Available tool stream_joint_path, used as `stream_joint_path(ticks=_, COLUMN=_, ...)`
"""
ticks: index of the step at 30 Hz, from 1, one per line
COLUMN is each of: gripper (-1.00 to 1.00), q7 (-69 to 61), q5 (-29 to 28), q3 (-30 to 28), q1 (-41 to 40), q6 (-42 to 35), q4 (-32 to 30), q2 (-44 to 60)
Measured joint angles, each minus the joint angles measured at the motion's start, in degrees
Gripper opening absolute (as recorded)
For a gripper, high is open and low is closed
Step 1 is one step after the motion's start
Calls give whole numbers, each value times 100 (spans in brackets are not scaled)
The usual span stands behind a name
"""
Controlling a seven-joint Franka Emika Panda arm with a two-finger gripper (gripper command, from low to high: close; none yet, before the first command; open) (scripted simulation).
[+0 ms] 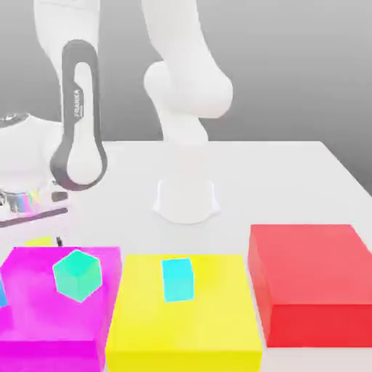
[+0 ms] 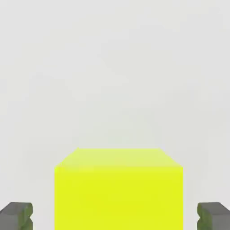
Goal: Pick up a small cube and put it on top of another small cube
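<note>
A: Checked the claw (image 2: 115, 218)?
B: Spread wide, one dark fingertip (image 2: 16, 215) on either side of the small yellow cube (image 2: 119, 193), both standing apart from its faces. Pinching nothing.
A: And where was that cube found?
B: Resting on the white worktop (image 1: 290, 174), just behind the magenta block (image 1: 51, 320), at the exterior view's left under the arm's hand.
A: Anything else noted?
B: Teal-green cube (image 1: 76, 275) tilted on the magenta block. Cyan cube (image 1: 177, 279) upright on the big yellow block (image 1: 185, 327). Red block (image 1: 312, 280) at the exterior view's right.
</note>
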Motion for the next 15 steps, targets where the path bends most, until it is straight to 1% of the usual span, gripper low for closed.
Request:
stream_joint_path(ticks=5, gripper=-100, q7=-6, q5=9, q3=10, q1=-8, q6=36, q4=5, q2=31)
stream_joint_path(ticks=11, gripper=-100, q7=233, q5=-311, q3=-148, q1=75, q6=-871, q4=-187, q2=-1068)
stream_joint_path(ticks=13, gripper=-100, q7=-30, q5=-161, q3=-159, q1=-6, q6=-1092, q4=-174, q2=-1226)
stream_joint_path(ticks=15, gripper=-100, q7=-439, q5=127, q3=-102, q1=-10, q6=-1374, q4=-76, q2=-1345)
